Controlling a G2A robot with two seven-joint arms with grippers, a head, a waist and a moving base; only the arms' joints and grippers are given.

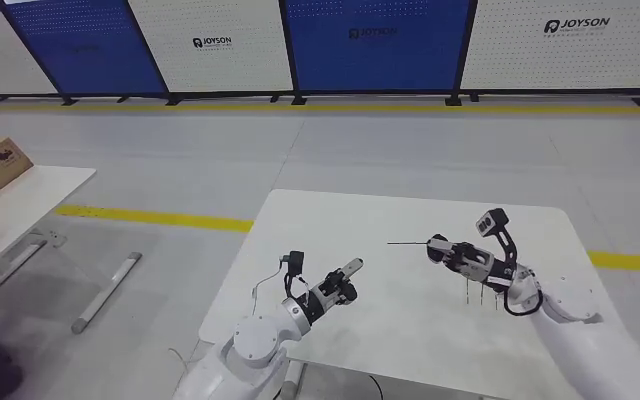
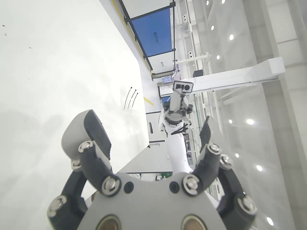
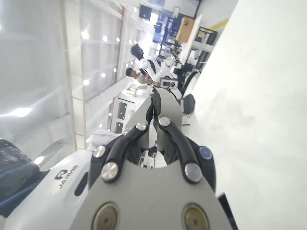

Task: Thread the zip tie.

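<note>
Smooth, matt table (image 1: 400, 290); the zip tie (image 1: 408, 242) seems plastic.

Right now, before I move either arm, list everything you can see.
held tie: 1, black, in the right gripper, above the table
spare ties: 3, black, side by side on the table near the right arm
table: 1, white, under both arms
box: 1, brown, on a side table
left gripper: 1, grey and black, open, empty, over the table
right gripper: 1, shut on the held tie
</note>
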